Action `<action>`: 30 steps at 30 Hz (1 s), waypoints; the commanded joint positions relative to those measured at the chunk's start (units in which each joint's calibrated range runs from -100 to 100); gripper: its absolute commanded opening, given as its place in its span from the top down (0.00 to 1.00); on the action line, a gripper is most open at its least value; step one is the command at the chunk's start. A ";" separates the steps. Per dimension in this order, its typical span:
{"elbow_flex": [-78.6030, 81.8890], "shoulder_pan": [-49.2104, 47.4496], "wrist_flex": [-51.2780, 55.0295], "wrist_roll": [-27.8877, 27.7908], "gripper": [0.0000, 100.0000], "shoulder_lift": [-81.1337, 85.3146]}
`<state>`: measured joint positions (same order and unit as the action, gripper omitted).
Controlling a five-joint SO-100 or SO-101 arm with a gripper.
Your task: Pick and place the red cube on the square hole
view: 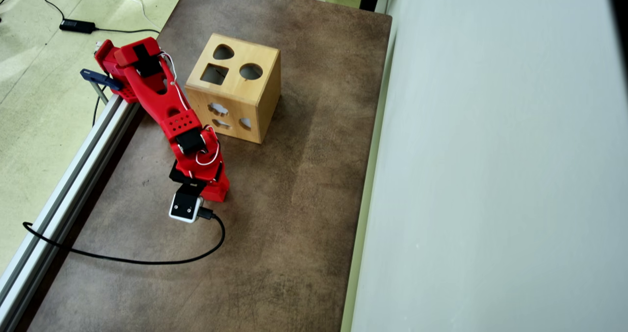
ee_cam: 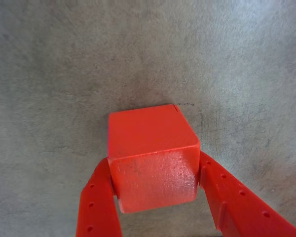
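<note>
I see my gripper [ee_cam: 155, 197] clamped on the red cube [ee_cam: 150, 153] over the mottled brown table [view: 294, 224], wooden box [view: 235, 89] near, right edge well apart.

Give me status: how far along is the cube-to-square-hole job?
Done: the arm has reached the red cube, which sits between the gripper fingers in the wrist view. In hand: the grasp; fingers flank both sides, full clamping not certain, cube looks still on the table. Left: lift, carry to the wooden box, drop through the square hole, which looks empty.
</note>
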<state>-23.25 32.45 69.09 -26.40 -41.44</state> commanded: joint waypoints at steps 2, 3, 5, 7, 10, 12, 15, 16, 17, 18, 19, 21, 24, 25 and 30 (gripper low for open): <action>-1.53 0.32 0.59 0.20 0.95 10.66; -1.44 0.32 0.59 0.20 0.95 11.59; -1.44 0.32 1.32 0.24 0.95 13.20; -1.97 0.32 3.73 0.24 0.95 14.65; -2.33 0.47 8.96 0.29 0.95 16.77; -2.33 1.06 12.26 0.29 0.95 19.40; -2.33 2.10 15.55 0.29 0.95 24.84; -2.33 2.40 16.28 0.29 0.95 26.37; -2.33 2.77 16.92 0.29 0.95 27.90; -2.33 3.07 17.64 0.29 0.95 29.17; -2.33 3.36 18.45 0.29 0.95 30.27; -2.33 3.96 20.78 0.20 0.95 32.23; -2.42 5.07 24.72 -0.15 0.95 35.37; -2.42 5.15 25.93 -0.15 0.95 36.47; -2.42 5.07 28.42 0.29 0.95 42.59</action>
<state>-23.25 37.26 96.61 -26.40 -6.69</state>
